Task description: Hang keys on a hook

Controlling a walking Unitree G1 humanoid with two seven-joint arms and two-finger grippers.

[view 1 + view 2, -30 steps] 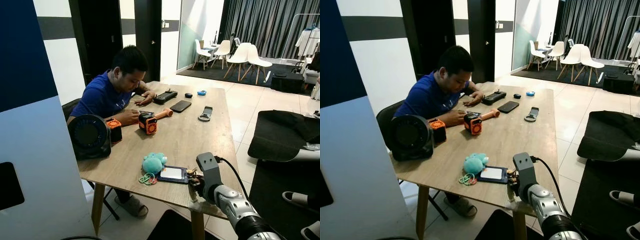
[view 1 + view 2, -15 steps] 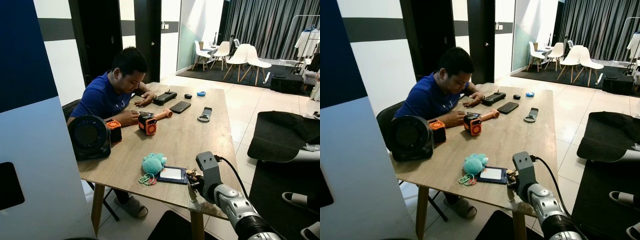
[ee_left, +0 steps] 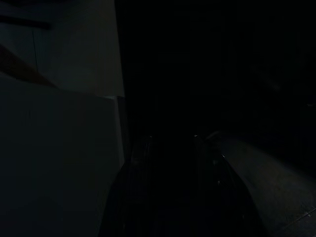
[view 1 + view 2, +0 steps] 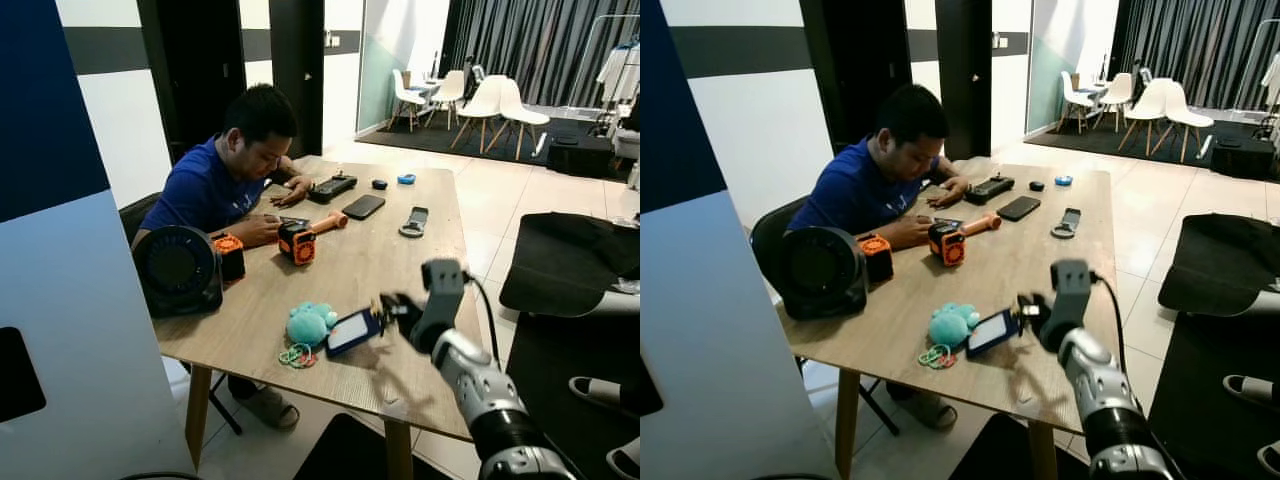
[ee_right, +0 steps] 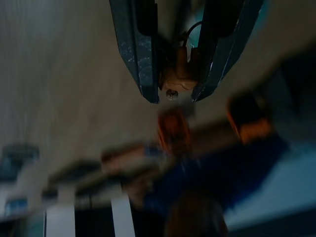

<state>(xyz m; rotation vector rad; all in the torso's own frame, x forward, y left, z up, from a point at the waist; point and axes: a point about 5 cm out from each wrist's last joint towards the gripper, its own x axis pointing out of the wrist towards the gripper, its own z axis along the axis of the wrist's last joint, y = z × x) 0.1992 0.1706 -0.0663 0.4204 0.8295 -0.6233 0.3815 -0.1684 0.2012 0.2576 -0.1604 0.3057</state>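
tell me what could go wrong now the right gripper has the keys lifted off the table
1. The right gripper pinches only the keys' ring end, so the card holder hanging from it could swing or slip loose.
2. The teal plush and coloured rings lie loose on the wooden table; they might get knocked.
3. A person sits at the table.

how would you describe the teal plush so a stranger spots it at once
Start at the wooden table where a person sits. Near its front edge, ahead of the black fan, lies the teal plush, beside some coloured rings. It is the soft, rounded, blue-green thing; its neighbours are hard or flat.
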